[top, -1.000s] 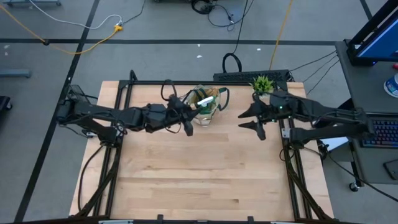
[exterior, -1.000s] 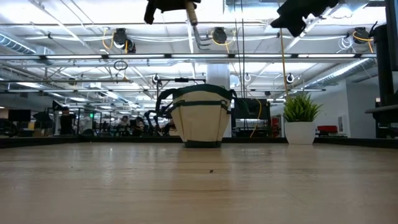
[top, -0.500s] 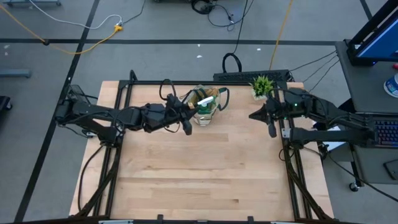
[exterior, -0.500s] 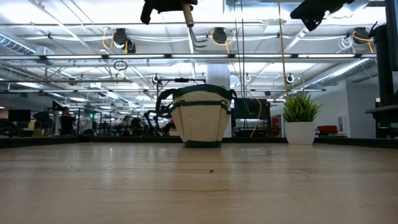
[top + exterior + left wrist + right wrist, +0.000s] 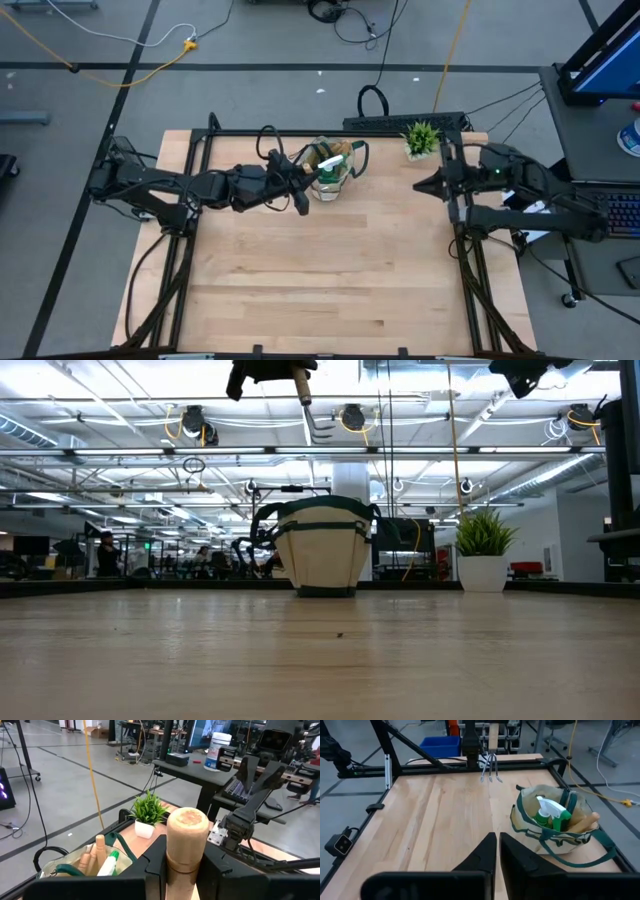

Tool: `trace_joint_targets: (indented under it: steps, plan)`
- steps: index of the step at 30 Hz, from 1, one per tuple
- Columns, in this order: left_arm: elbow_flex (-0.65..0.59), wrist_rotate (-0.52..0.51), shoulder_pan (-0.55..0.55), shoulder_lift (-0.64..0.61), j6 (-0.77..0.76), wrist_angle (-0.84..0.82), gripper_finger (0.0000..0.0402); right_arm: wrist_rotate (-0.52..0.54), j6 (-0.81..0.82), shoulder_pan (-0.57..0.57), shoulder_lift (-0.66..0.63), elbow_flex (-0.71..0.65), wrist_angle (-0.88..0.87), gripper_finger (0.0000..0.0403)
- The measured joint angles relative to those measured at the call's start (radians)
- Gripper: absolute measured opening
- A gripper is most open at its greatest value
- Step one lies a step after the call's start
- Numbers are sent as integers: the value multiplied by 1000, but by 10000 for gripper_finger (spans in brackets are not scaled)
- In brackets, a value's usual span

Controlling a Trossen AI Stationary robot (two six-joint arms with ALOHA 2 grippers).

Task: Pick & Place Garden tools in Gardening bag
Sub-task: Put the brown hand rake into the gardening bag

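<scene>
The left gripper [image 5: 296,190], jaws clamped on the hand rake [image 5: 186,844], hangs just beside the gardening bag [image 5: 329,170]. The right gripper [image 5: 497,851], jaws together, waits at the desk [image 5: 330,270] edge.

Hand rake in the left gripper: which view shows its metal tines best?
The right wrist view: the hand rake hangs with its bent tines clear against the table, beside the gardening bag. The low view shows the tines smaller. The left wrist view shows only the handle end in the left gripper. The high view hardly shows it.
</scene>
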Motion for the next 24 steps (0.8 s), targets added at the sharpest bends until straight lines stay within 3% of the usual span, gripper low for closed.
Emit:
trace_joint_targets:
  steps: [24]
  plan:
    - [0,19,11,0,-5,22,63,-3,137,1,-275,-275,72,6]
